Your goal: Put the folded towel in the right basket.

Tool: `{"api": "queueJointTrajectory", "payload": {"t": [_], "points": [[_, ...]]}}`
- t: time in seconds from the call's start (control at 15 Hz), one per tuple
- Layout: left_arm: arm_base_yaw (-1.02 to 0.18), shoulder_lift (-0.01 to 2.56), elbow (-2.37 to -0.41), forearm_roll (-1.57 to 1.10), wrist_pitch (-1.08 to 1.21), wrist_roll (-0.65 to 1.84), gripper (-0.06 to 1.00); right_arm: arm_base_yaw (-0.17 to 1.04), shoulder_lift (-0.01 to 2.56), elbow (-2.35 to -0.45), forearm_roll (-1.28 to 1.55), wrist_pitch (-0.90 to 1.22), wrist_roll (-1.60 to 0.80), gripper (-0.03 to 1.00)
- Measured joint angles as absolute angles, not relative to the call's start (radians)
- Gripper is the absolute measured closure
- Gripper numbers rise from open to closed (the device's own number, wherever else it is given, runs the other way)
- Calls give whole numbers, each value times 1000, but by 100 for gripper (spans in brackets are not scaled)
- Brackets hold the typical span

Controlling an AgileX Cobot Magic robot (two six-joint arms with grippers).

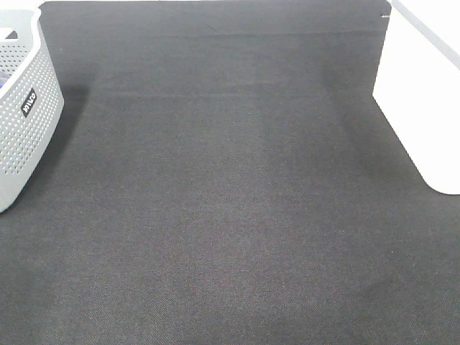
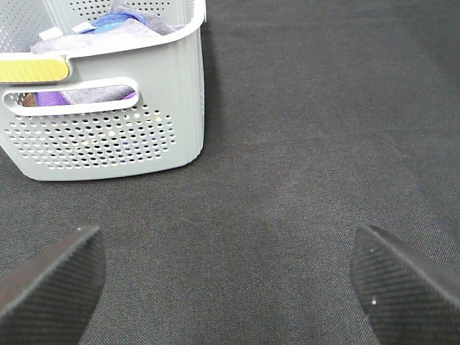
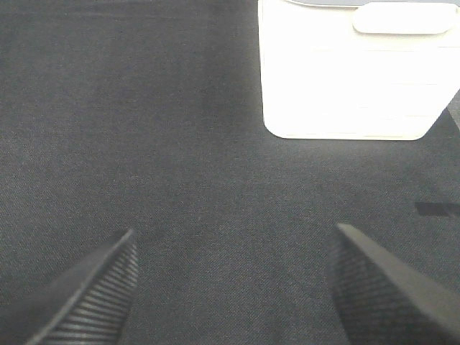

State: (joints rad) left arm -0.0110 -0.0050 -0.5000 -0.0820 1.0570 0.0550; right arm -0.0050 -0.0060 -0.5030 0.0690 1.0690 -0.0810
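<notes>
1. Dark grey woven cloth covers the whole table (image 1: 230, 215), and we count two baskets on it, one at each side.
2. At the left edge stands one grey basket (image 1: 21, 122) with perforated walls and a small black label. The left wrist camera shows it holding a pile of cloths (image 2: 108, 32) in grey, purple and blue; we cannot count them exactly. One yellow strip (image 2: 32, 70) lies along its rim.
3. At the far right stands one white basket (image 1: 424, 93), bright and rounded at the corners. From above it is washed out, and we cannot see inside it. The right wrist camera shows one oval handle slot high on its wall.
4. We cannot find the reddish-brown folded towel in any of the three views: it is not on the open cloth between the baskets, and whether it lies in the white basket cannot be told.
5. We count two grippers. The left gripper (image 2: 230, 287) is spread wide, its two black ribbed fingers (image 2: 50, 280) well apart, with nothing between them, above the cloth near the grey basket.
6. The right gripper (image 3: 237, 287) is likewise wide and empty, near the white basket.
</notes>
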Motion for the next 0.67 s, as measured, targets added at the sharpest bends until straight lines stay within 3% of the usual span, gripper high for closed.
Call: {"api": "queueJointTrajectory", "payload": {"t": [0.67], "points": [[-11,-5,-500,-82,1057,55,7,-5,-6,-503,69,1069,-82,27]]}}
